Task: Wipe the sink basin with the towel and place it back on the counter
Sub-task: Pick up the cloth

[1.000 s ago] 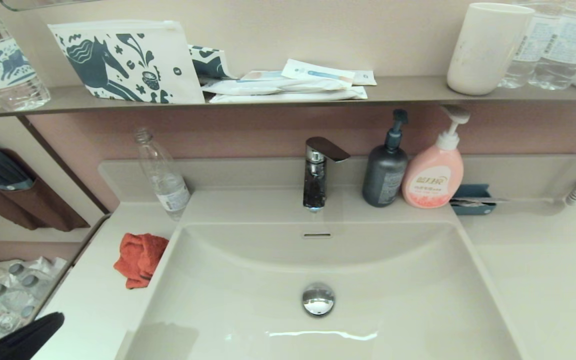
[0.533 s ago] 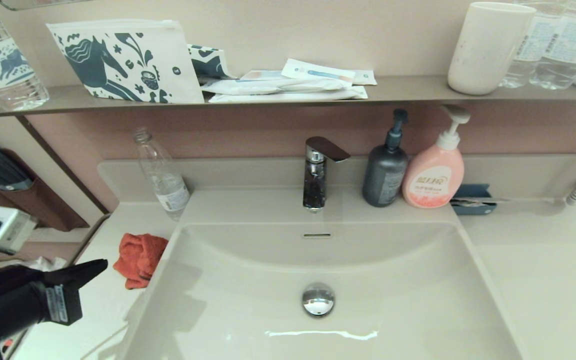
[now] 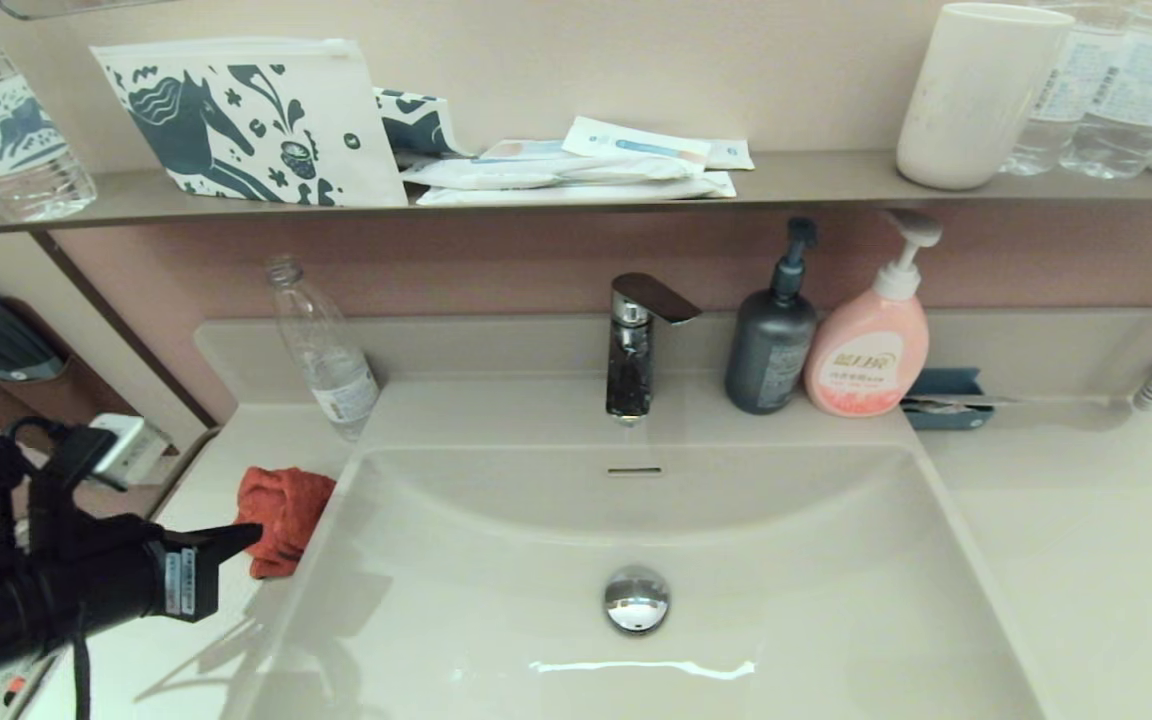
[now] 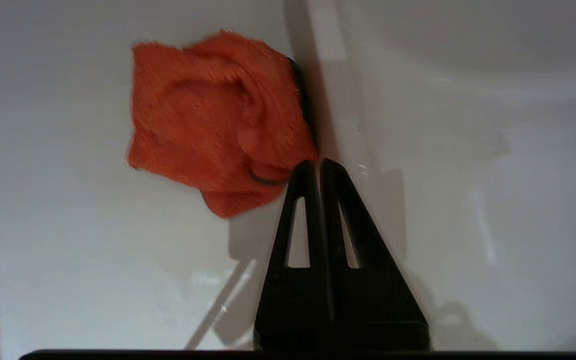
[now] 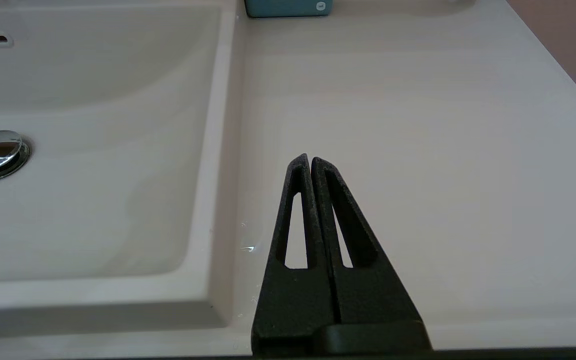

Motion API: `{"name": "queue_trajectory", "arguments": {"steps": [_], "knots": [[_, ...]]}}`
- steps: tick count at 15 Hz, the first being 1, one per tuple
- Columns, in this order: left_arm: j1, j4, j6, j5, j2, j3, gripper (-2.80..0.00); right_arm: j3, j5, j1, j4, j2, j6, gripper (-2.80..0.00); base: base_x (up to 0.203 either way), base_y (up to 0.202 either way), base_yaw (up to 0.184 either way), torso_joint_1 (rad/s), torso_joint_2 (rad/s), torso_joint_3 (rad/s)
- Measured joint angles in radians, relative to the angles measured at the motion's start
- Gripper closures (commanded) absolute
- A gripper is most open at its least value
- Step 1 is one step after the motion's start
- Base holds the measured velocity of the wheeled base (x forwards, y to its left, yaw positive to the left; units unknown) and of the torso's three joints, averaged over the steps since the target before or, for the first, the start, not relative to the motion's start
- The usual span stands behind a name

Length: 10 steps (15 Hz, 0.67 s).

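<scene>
Orange-red towel [image 3: 281, 518] partly hidden behind closed left claw [image 3: 254, 533]; right claw [image 5: 311, 159] closed.

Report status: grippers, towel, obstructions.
Left gripper shut, empty, beside towel. Right gripper shut, parked above counter. Towel crumpled at basin edge. Nothing blocking.

Towel [image 3: 281, 518]: small, orange-red, fluffy terry, crumpled into a loose heap with a dark grey edge showing at one side [image 4: 218, 120]. It lies on the counter [image 3: 186, 610] to my left of the sink basin [image 3: 786, 560], touching the basin's rim. Basin: large, rectangular, glossy off-white, rounded corners; chrome drain plug [image 3: 636, 598] at its middle, overflow slot [image 3: 633, 470] in the back wall. Counter: smooth, flat, off-white, one piece with the basin.
</scene>
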State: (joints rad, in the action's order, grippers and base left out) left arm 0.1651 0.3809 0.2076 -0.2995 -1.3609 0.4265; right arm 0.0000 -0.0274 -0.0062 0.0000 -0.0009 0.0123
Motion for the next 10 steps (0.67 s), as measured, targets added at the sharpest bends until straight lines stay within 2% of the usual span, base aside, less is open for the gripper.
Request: {"name": "queue_trajectory", "arguments": {"steps": [3, 8, 10], "knots": [[0.045, 0.132, 0.038, -0.001, -0.079, 0.014, -2.80, 0.000, 0.000, 0.000, 0.000, 0.000, 0.000, 0.00, 0.000, 0.000, 0.000, 0.000, 0.00, 0.000], [0.120, 0.141, 0.116, -0.039, -0.171, 0.030, -2.80, 0.000, 0.000, 0.000, 0.000, 0.000, 0.000, 0.00, 0.000, 0.000, 0.000, 0.000, 0.00, 0.000], [0.128, 0.141, 0.122, -0.041, -0.199, 0.050, -2.80, 0.000, 0.000, 0.000, 0.000, 0.000, 0.000, 0.00, 0.000, 0.000, 0.000, 0.000, 0.00, 0.000]]}}
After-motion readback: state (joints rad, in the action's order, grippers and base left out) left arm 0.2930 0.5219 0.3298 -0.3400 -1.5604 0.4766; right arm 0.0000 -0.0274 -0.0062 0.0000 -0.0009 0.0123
